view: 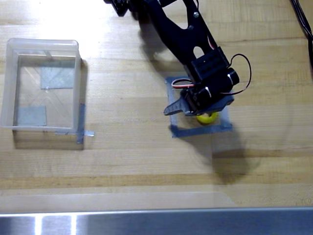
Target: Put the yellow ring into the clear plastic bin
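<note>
Yellow ring lies right of centre inside a grey tape square on the bench, half hidden under the hand, whose jaws are open, though whether they are closing I cannot tell; it should clamp squarely before lifting toward the clear plastic bin at left.

Bright glare on table upper left; arm shadow lower right; slightly soft focus.
</note>
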Available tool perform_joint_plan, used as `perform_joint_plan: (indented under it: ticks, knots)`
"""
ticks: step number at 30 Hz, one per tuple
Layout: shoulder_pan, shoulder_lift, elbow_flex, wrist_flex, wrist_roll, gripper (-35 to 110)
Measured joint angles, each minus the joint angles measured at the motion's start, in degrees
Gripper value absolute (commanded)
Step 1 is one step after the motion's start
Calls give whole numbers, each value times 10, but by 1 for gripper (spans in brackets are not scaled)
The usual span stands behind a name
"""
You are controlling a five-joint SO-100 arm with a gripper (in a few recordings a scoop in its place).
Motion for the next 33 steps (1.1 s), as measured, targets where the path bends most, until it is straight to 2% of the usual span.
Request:
perform_joint_plan:
  ticks: [16,33]
  knots:
    - [-6,47,134,-106,0,41]
    - [15,71,98,-51,-1,41]
